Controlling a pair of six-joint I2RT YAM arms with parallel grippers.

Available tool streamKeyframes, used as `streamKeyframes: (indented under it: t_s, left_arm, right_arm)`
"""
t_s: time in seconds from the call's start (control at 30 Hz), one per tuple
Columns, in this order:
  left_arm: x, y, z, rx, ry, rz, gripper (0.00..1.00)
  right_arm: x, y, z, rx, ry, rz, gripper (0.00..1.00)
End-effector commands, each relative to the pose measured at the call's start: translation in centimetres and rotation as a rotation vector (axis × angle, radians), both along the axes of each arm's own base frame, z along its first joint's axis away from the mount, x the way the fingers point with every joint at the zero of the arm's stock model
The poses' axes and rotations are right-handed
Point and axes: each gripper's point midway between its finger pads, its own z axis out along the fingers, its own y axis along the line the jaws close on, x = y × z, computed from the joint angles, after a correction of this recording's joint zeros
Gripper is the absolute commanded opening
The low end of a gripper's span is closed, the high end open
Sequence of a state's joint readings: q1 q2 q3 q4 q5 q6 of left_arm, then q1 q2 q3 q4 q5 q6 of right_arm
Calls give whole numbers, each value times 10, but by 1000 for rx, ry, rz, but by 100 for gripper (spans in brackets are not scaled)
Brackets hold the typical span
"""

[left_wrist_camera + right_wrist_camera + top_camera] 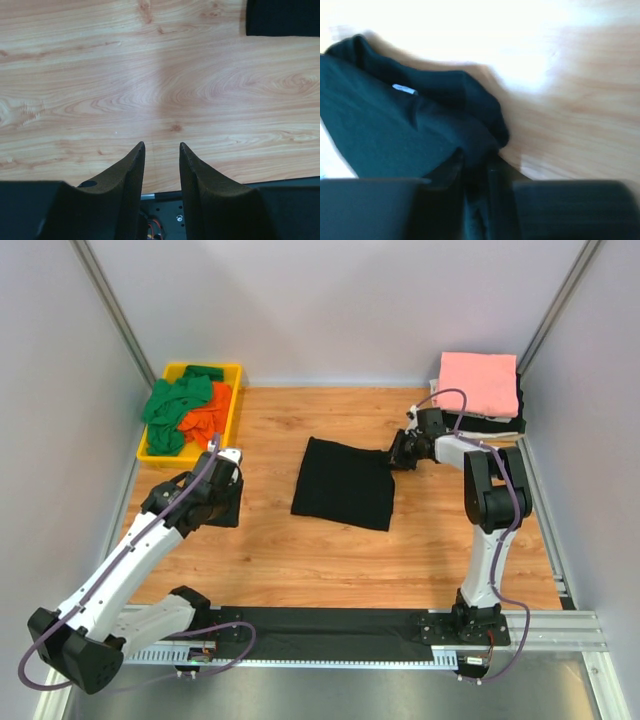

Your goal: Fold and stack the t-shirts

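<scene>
A folded black t-shirt (343,483) lies in the middle of the wooden table. My right gripper (399,454) is at its far right corner and is shut on a bunched fold of the black cloth (420,125), seen blurred in the right wrist view. A folded pink t-shirt (481,381) lies on top of a dark folded stack at the back right. Green t-shirts (176,405) and an orange one (208,416) lie crumpled in the tray. My left gripper (161,146) is open and empty above bare wood, left of the black t-shirt's corner (282,17).
A yellow plastic tray (234,412) stands at the back left. Grey walls close in the table on three sides. A black mat and metal rail (330,635) run along the near edge by the arm bases.
</scene>
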State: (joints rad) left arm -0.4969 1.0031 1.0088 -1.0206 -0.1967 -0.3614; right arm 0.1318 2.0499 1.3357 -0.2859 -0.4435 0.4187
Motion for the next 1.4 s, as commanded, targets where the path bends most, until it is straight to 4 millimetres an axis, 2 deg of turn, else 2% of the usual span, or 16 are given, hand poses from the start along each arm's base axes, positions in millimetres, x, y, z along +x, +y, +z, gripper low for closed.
streamKeyframes:
  t_s: [0.0,0.07,0.13,0.27,0.33,0.4,0.43,0.47,0.53,0.7,0.83,0.87,1.2,1.23,1.3,1.37]
  left_arm:
    - [1,-1,8,-24,-36,7,41]
    - [-2,-2,12,-39,-45,1,41]
    - [-5,-3,19,-65,-69,-5,41]
    - [-10,-4,26,-118,-110,8,43]
    - [-12,-3,27,-141,-134,18,43]
    - [-11,-3,31,-159,-174,16,43]
    - [-11,-3,31,-162,-178,16,43]
    - [-11,-3,33,-162,-186,16,43]
    - [-11,-2,32,-159,-187,21,43]
    - [-10,-2,30,-152,-175,21,42]
    - [-10,-2,29,-149,-170,22,42]
    - [-10,-2,27,-145,-163,22,42]
    - [-6,-4,20,-126,-128,24,42]
    - [-6,-4,19,-122,-123,25,42]
    - [-5,-4,16,-112,-110,27,41]
    - [-5,-4,15,-110,-108,29,41]
  right_arm:
    - [-32,12,-34,31,125,6,12]
    - [-28,12,-16,25,73,26,0]
    - [-25,7,4,-2,39,40,0]
    - [-12,-14,73,-122,-115,62,0]
    - [-13,-26,94,-180,-140,54,0]
    - [-5,-40,141,-218,-250,41,0]
    - [-8,-42,139,-232,-242,49,0]
    - [-4,-47,161,-238,-292,39,0]
    - [-4,-56,177,-272,-329,41,0]
    - [8,-84,235,-345,-463,14,0]
    - [18,-104,264,-377,-532,1,0]
    - [22,-121,269,-390,-540,-29,0]
    - [57,-150,329,-466,-720,-26,0]
    - [62,-155,342,-475,-750,-41,0]
    - [67,-160,349,-468,-765,-47,0]
    - [69,-164,369,-474,-812,-61,0]
